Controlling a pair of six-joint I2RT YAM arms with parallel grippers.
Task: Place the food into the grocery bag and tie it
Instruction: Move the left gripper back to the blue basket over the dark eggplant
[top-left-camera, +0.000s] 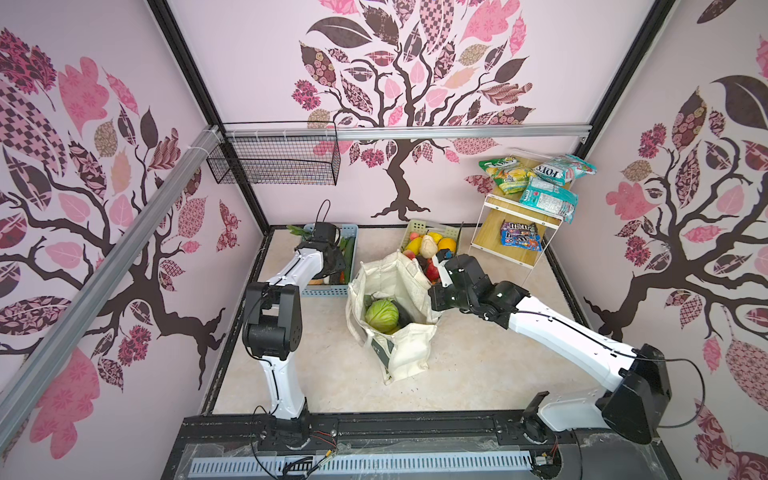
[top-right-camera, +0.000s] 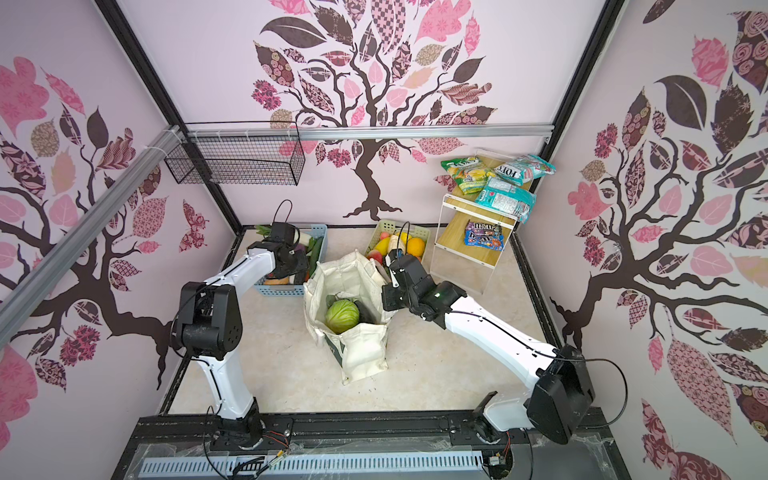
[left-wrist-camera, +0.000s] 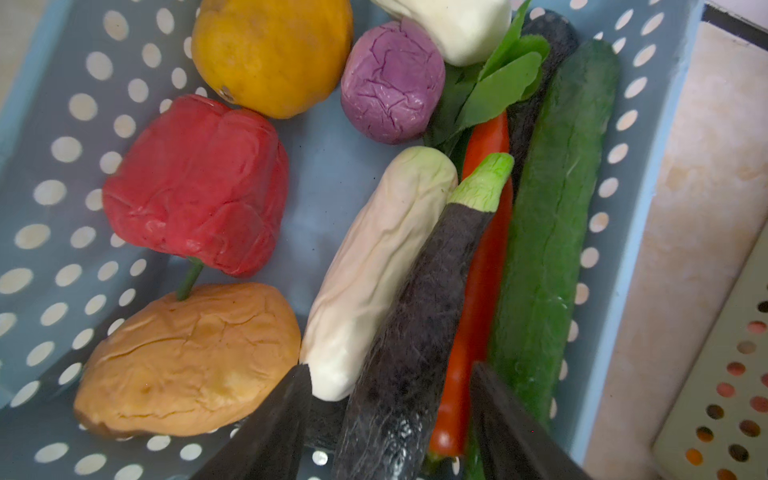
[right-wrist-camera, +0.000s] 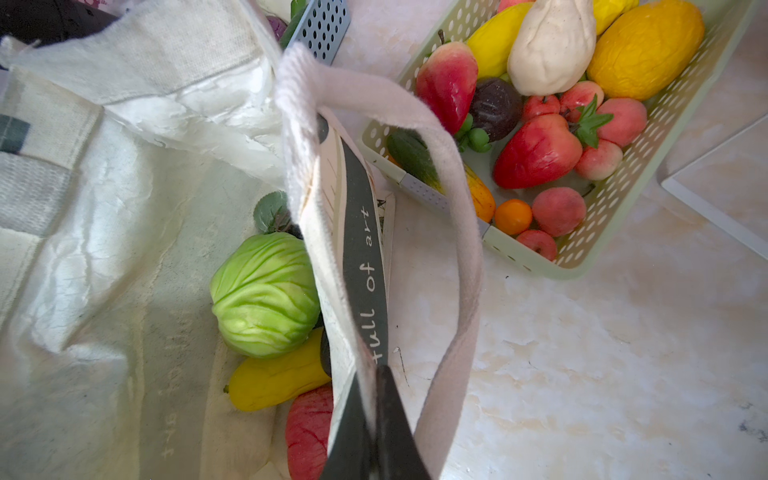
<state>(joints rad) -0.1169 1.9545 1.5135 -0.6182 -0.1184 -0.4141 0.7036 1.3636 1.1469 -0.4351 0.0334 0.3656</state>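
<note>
Jaws apart on left gripper (left-wrist-camera: 390, 370); right gripper (right-wrist-camera: 376, 380) clamps grocery bag (right-wrist-camera: 124, 216).
Eggplant (left-wrist-camera: 415, 324) runs lengthwise between the left jaws, white radish (left-wrist-camera: 374, 270) alongside.

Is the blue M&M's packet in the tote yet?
No, the blue M&M's packet lies on the wooden rack's lower shelf, well apart from the canvas tote.

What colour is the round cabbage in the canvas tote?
Light green round cabbage; clearest in right wrist view.
</note>
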